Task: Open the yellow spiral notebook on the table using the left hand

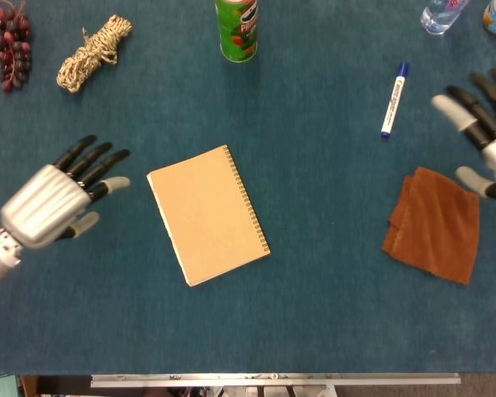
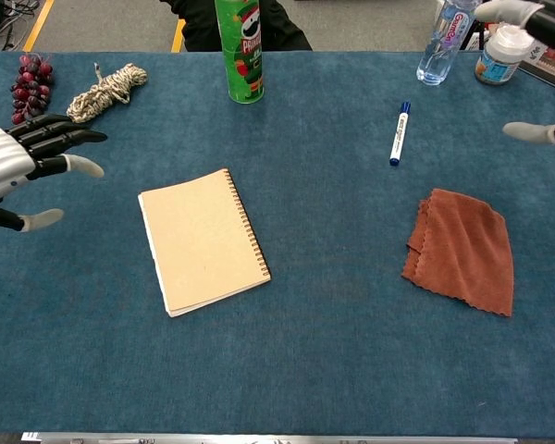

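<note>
Approach phase. My left hand (image 1: pixel 50 198) hangs off the left side of the yellow spiral notebook (image 1: pixel 207 213), fingers spread, holding nothing, clear of the cover. The notebook lies closed and flat mid-table, rotated a bit, spiral binding (image 1: pixel 248 197) along its right edge and the free page edge facing my left hand. Good geometry for me.

My right hand (image 1: pixel 482 124) is out at the far right, above the brown cloth (image 1: pixel 434 223), fingers apart, empty, well apart from the notebook.

Next move, as I judge it: slide the left hand in low toward the free edge, get a fingertip under the top cover only, then swing it over toward the spiral. The risk is catching several pages or pushing the whole book across the blue table (image 1: pixel 314 314), since nothing pins it.

Hard to read: both hands are cut by the frame edges, the right one mostly out in chest view. I can't tell my left hand's height above the table.
</note>
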Available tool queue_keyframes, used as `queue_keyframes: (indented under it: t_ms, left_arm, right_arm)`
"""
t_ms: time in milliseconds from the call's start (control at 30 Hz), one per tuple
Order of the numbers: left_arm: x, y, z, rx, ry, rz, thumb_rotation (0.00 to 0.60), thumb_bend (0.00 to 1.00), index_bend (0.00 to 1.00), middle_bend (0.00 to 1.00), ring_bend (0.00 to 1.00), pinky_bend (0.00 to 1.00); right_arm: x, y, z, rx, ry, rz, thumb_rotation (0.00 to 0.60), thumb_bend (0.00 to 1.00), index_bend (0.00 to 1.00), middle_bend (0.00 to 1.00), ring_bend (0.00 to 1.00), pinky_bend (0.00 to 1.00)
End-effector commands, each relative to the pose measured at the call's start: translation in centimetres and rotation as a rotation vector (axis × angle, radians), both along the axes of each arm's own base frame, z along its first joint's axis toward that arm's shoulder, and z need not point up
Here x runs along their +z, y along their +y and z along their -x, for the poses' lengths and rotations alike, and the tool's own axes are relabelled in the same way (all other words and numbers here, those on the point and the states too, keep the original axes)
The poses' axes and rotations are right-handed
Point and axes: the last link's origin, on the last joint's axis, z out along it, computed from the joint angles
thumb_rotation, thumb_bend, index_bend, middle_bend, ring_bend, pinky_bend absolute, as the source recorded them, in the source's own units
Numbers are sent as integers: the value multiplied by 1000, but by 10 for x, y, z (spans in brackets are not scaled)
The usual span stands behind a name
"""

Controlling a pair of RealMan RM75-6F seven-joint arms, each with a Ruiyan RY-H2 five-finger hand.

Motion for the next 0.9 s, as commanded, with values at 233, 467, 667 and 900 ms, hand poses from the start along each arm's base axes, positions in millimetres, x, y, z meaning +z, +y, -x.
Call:
queue_keyframes:
  t_ms: [233, 467, 667, 900]
  left_arm:
    - [-39, 19, -14, -119, 88, 75, 600, 296, 254, 61, 0, 0]
    - [-62, 26, -20, -172, 73, 84, 600, 237, 253, 63, 0, 0]
    - [-77, 28, -23, -161, 37, 68, 600, 179, 184, 63, 0, 0]
    - [-89, 32, -25, -178, 40, 76, 600, 179, 154, 62, 0, 0]
  right_arm:
    - [15, 16, 24, -102, -23, 51, 600, 137, 138, 169, 17, 65]
    - [14, 24, 38, -160, -35, 57, 600, 137, 138, 169, 17, 65]
    - [14, 27, 45, -186, -44, 60, 600, 137, 137, 169, 17, 65]
    - [16, 28, 50, -206, -53, 70, 600, 137, 137, 169, 17, 65]
